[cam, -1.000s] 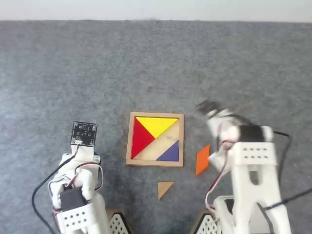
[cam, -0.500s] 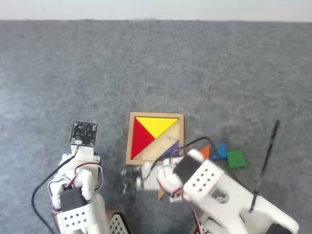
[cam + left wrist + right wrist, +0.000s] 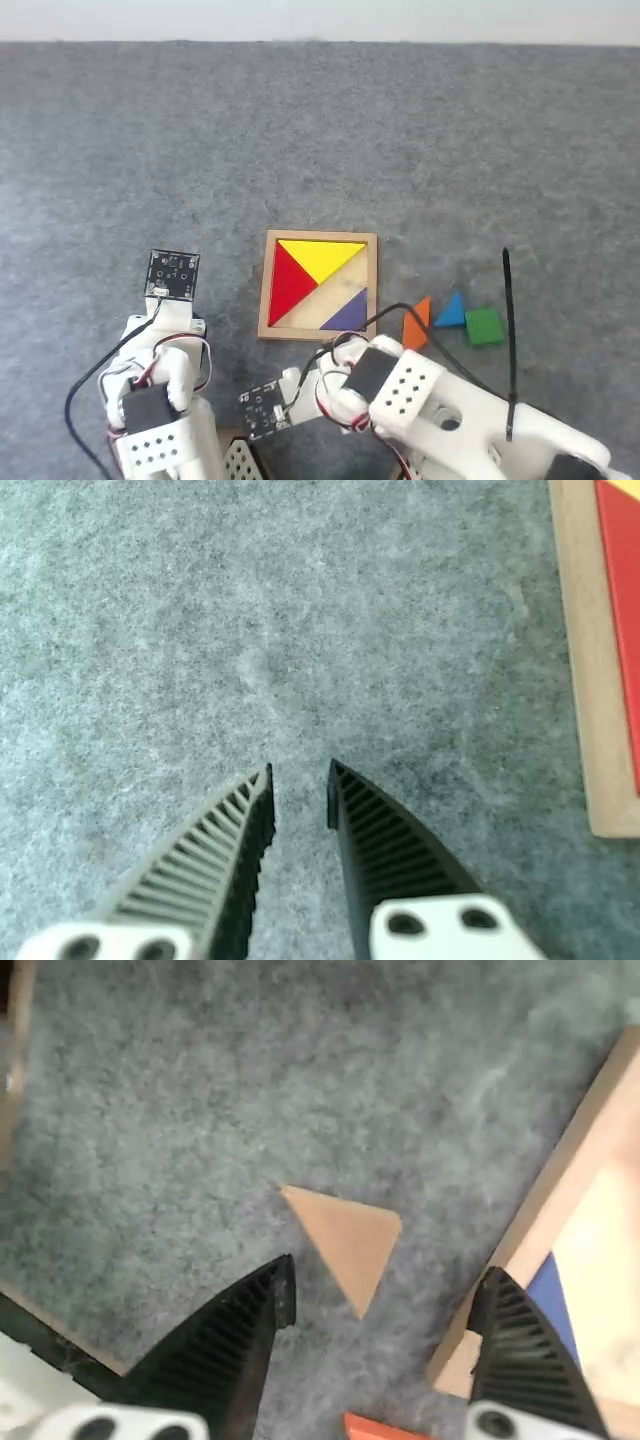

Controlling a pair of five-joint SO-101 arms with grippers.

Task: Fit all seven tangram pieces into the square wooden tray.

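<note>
The square wooden tray (image 3: pixel 372 285) holds a red triangle (image 3: pixel 288 283), a yellow triangle (image 3: pixel 320 257) and a purple-blue piece (image 3: pixel 350 314). An orange piece (image 3: pixel 415 326), a blue triangle (image 3: pixel 452 311) and a green square (image 3: pixel 484 326) lie on the carpet to its right. My right arm (image 3: pixel 405 388) reaches across in front of the tray. My right gripper (image 3: pixel 388 1275) hangs open above a tan triangle (image 3: pixel 345 1235), next to the tray's corner (image 3: pixel 560 1210). My left gripper (image 3: pixel 300 775) stands over bare carpet left of the tray (image 3: pixel 600 680), its fingers a narrow gap apart.
Grey carpet covers the table. The left arm (image 3: pixel 160 400) stays at the front left, clear of the tray. A black cable (image 3: pixel 508 330) rises beside the green square. The far half of the carpet offers free room.
The right arm has swung from the tray's right side across to its front, uncovering the blue triangle and green square. It now covers the tan triangle in the high view. The left arm stayed still.
</note>
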